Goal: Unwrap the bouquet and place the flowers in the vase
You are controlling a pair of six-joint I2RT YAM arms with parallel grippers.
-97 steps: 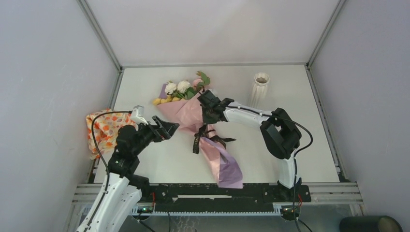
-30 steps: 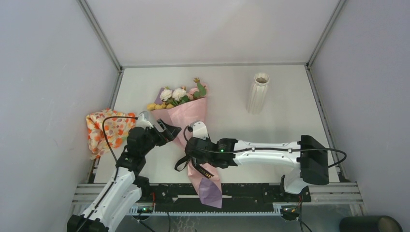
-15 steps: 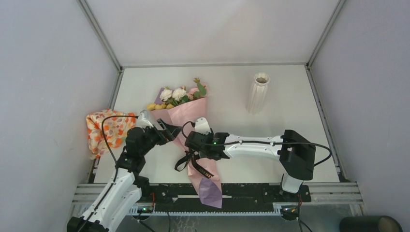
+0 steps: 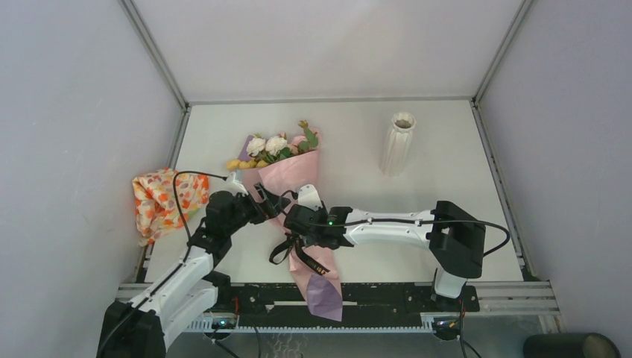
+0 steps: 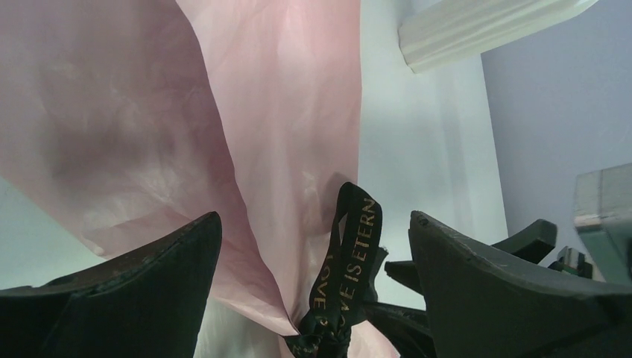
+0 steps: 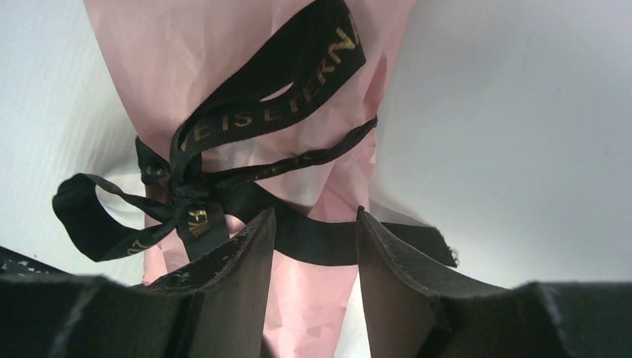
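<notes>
Bouquet (image 4: 287, 201): flat on counter (image 4: 417, 164), ribbon (image 6: 246, 127) tied. Right hand (image 6: 313, 246): half-spread, straddling the ribbon band. Left hand (image 5: 313, 253): spread wide beside the paper. Vase (image 4: 398, 143): upright, far right.

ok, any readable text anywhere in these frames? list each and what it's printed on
"LOVE IS ETERN": gold letters on the black ribbon tied around the bouquet, left wrist view; the word runs out of sight at the loop's top.
"E IS ETERN": same ribbon, right wrist view; the start folds into the knot.
Small gold print at the knot: too small to read.
Vase: no text visible.
</notes>
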